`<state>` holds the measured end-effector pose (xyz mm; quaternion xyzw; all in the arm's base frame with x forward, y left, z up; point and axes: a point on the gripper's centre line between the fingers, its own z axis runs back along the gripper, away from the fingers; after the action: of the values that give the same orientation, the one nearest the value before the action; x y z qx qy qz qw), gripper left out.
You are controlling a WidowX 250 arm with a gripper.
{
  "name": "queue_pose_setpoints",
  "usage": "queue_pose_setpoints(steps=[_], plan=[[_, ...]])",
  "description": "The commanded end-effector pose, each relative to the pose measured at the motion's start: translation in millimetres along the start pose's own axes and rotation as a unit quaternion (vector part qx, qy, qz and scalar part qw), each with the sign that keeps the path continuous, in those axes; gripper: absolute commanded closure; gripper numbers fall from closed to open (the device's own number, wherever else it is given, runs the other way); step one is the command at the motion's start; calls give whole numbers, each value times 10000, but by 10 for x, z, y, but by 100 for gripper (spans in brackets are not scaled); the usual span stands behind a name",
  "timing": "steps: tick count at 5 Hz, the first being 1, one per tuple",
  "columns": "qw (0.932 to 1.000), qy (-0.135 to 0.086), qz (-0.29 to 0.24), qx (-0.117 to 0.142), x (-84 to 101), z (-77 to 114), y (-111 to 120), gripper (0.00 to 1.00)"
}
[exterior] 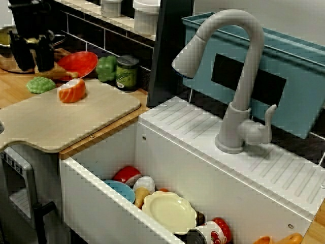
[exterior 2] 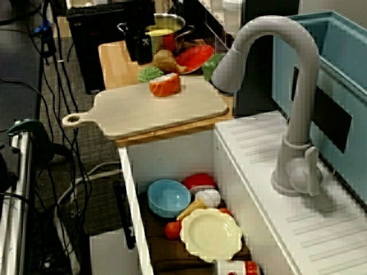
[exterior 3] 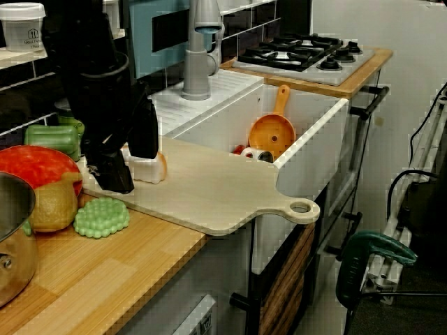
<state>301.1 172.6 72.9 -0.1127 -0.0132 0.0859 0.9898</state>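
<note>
Over-the-sink view: you are seeing the pincer [exterior: 32, 66] hanging with its two fingers spread and nothing between them. The drumstick [exterior: 58, 73] is lying just under it and out to its sink side, with the long axis running away from the fingers.
Down-the-counter view: you are getting the drumstick's thick end just beside the fingers, with the bone end pointing off toward the red plate [exterior 2: 195, 56]. The green piece [exterior 2: 150, 73] and the salmon [exterior 2: 165, 85] are sitting farther out, the salmon on the board [exterior 2: 143, 112].
Pot-end view: you are finding the fingers overlapping the salmon, while the drumstick is lying on the pincer's other side, near the pot [exterior 3: 10, 237]. Only here is the pincer's height showing: the tips are looking clear of the board, though you cannot tell whether they are touching the salmon.
</note>
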Motion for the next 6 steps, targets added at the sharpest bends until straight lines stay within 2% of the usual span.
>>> queue_pose_setpoints(steps=[1,4,6], plan=[[9997,-138,-141,175,132,-21,-299,0],[9992,-234,-287,161,53,-83,-453,0],[9994,-271,-218,-40,31,-86,-499,0]])
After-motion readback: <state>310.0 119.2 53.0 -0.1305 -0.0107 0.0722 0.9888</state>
